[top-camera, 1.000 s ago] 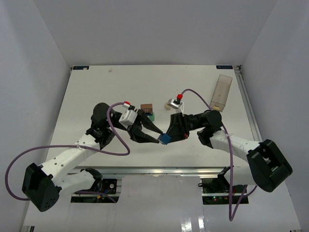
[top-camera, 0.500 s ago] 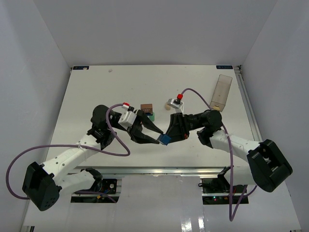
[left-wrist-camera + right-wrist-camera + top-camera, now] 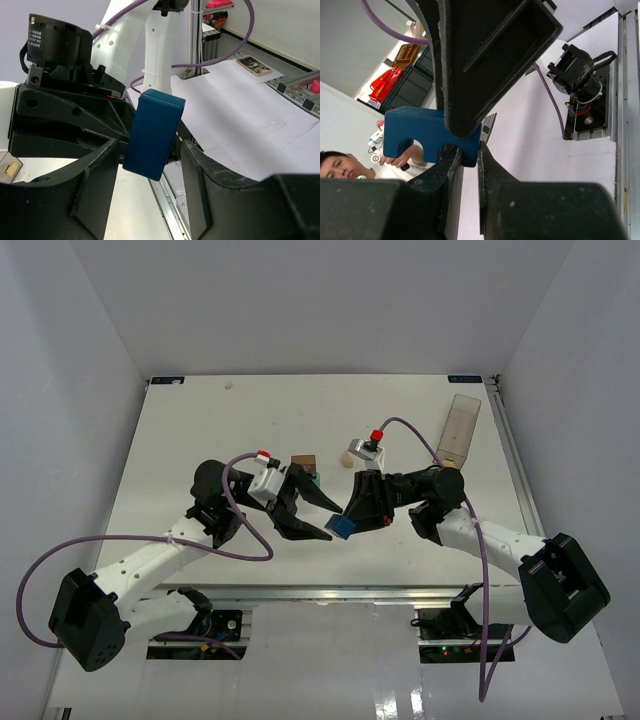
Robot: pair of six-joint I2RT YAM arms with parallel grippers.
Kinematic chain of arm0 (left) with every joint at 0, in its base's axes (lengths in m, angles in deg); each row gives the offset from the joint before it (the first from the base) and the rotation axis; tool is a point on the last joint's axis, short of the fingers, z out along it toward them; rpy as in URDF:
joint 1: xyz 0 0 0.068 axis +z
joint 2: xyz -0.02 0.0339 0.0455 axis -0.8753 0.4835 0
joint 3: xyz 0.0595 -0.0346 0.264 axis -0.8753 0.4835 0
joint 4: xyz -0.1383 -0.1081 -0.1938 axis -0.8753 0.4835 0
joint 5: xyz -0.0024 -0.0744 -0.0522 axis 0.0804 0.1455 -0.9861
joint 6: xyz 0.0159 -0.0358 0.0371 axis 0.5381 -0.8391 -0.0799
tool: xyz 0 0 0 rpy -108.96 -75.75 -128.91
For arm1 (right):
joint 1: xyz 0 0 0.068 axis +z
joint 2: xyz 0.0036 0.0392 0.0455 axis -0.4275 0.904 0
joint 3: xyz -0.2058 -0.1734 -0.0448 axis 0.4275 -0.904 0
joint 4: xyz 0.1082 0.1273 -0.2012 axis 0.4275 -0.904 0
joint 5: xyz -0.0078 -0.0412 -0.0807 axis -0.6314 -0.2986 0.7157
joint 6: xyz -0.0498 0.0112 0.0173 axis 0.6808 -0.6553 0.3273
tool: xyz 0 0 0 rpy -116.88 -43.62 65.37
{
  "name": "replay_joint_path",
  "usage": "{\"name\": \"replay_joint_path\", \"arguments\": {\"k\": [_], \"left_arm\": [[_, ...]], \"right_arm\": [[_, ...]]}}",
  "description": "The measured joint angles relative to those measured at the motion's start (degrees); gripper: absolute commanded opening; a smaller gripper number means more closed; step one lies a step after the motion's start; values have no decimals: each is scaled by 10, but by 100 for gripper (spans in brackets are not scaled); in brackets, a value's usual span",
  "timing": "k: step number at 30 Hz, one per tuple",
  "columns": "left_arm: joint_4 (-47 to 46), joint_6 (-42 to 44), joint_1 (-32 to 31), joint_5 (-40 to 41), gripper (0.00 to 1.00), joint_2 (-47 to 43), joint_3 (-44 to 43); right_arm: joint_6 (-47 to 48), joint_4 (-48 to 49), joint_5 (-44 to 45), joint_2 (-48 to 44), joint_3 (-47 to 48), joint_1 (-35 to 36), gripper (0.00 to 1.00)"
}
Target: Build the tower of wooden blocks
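We are noting the right end effector [image 3: 350, 522] clamping a smooth blue wooden block [image 3: 152, 134] with a semicircular notch; the left end effector [image 3: 327, 522] is gaping apart around it.

Plain white panel walls [image 3: 60, 390] are enclosing the flat white table top [image 3: 200, 425] on its left, far and right sides, and soft even light is falling across it. A silver metal rail [image 3: 330, 592] is running along the near edge.

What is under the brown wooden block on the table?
A green wooden block peeks out beneath the brown wooden block, at its near edge. The rest underneath is covered by the brown block and the left pincer.
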Motion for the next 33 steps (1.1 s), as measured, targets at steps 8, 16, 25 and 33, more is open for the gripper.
{"name": "replay_joint_path", "arguments": {"k": [8,16,25,33], "left_arm": [[-48,-38,0,14,54,9,7],[-161,-103,0,11,37,24,30],[-216,-141,1,-3,4,43,31],[-140,-110,0,-5,0,32,17]], "right_arm": [[0,0,5,-10,1,3,8],[0,1,6,-11,1,4,8],[0,2,2,-8,1,7,14],[3,4,-1,7,1,6,77]]}}
